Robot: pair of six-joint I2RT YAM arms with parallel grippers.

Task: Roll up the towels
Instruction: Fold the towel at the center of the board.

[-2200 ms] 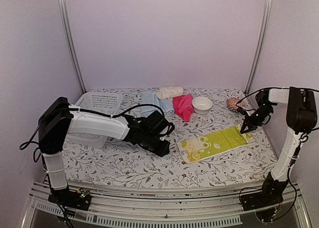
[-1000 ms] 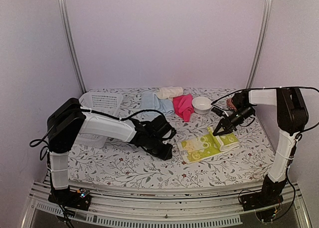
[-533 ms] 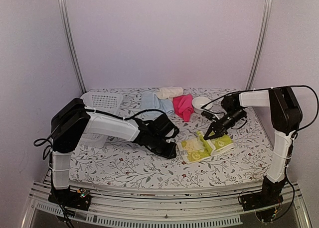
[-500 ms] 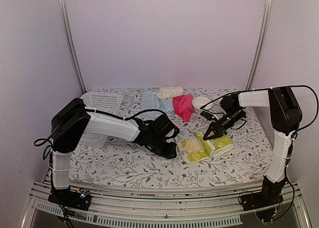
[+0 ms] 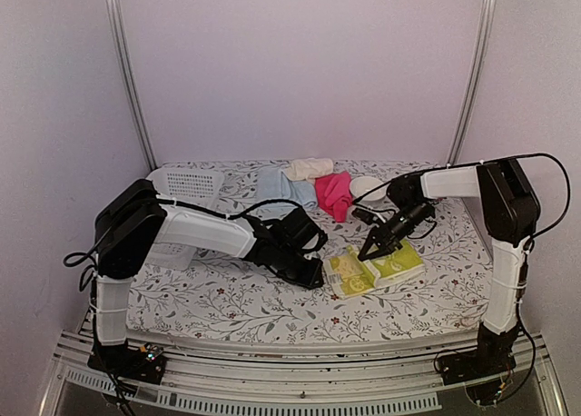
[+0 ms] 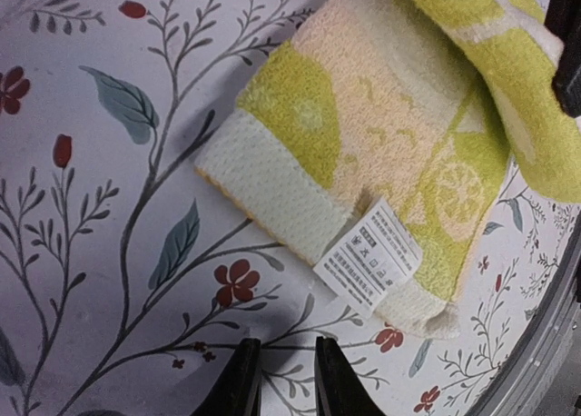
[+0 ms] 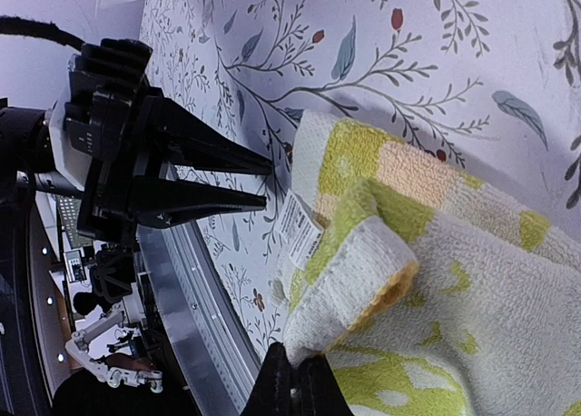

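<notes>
Pinching the turned-over end of the yellow-green towel, the right hand is closed tight on the cloth's white-edged corner. It holds that corner lifted and doubled back over the part that lies flat on the table. The towel's other end, a plain white band, lies flat just in front of the left hand. That hand's two fingers stand a narrow gap apart with nothing between them, tips low over the floral covering just short of the towel. Whether they touch the covering I cannot tell.

At the back of the table the cream towel, the light blue towel and the hot pink towel lie bunched close together, well apart from both hands. A white perforated basket sits at the back left, partly hidden by the left arm, and its holed side shows. A white bowl stands just beside the pink towel, and its inside cannot be made out.

The left wrist view shows the printed care label lying over the white band and the lemon print beside it. The right wrist view shows the yellow edge of the lifted fold and the left hand's fingers pointing at the towel's flat end.
</notes>
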